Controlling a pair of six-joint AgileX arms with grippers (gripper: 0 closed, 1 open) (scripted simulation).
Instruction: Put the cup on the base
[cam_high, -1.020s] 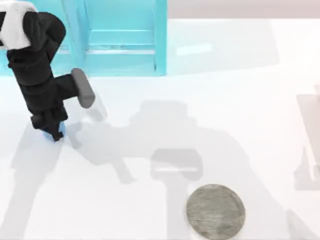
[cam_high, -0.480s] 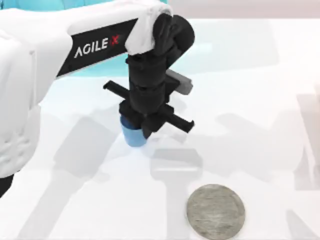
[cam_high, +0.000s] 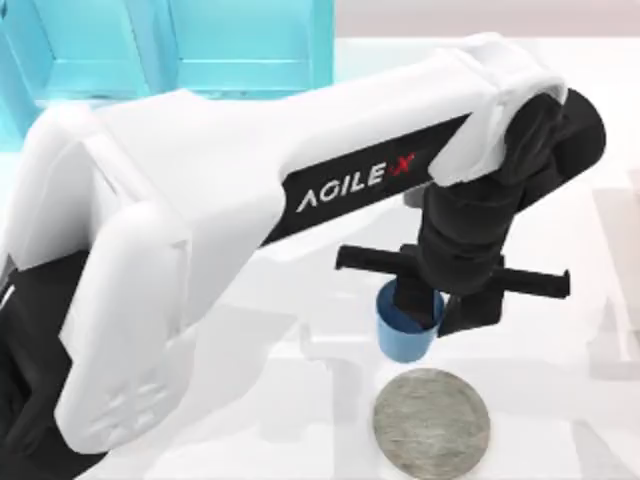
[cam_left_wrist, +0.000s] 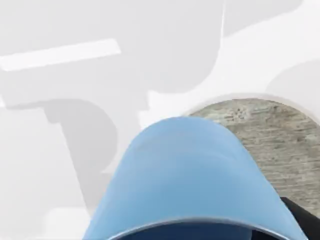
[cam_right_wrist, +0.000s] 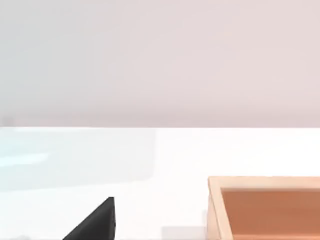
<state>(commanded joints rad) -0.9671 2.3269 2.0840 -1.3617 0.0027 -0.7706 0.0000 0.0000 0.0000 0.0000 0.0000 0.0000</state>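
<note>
White table all round, turquoise shelf across the upper left of the top view. Left gripper sat centre-right, clamped on the cup at its rim, cup hanging just above-left of the base, which lay at bottom centre. Wrist view had the cup close up w/ the base right behind it. Looked light, rigid, smooth-walled, prob. slippery; taper means a rim pinch is the sensible hold, w/ a gentle set-down. Right arm parked off-frame beside a wooden box; can't tell its fingers.
</note>
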